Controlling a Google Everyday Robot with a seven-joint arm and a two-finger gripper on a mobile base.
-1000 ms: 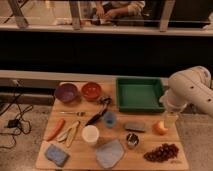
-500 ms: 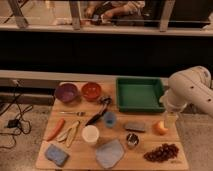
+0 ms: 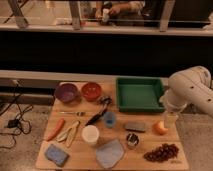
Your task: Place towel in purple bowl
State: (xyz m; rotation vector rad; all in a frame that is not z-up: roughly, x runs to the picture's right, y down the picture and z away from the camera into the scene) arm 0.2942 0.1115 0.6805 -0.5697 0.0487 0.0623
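No text, label, brand or number can be read anywhere. Nothing legible is seen on the bench (image 3: 75, 152), green tray (image 3: 119, 95), white cup (image 3: 90, 134), towel (image 3: 110, 153) or purple bowl (image 3: 66, 92). No marking is made out on the gripper (image 3: 170, 120), held over the bench's right side, fingers apart.

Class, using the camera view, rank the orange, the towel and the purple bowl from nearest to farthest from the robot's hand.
The hand hangs over the right end of the board.
1. Orange: right side, just beside the hand.
2. Towel: front middle.
3. Purple bowl: back left corner.
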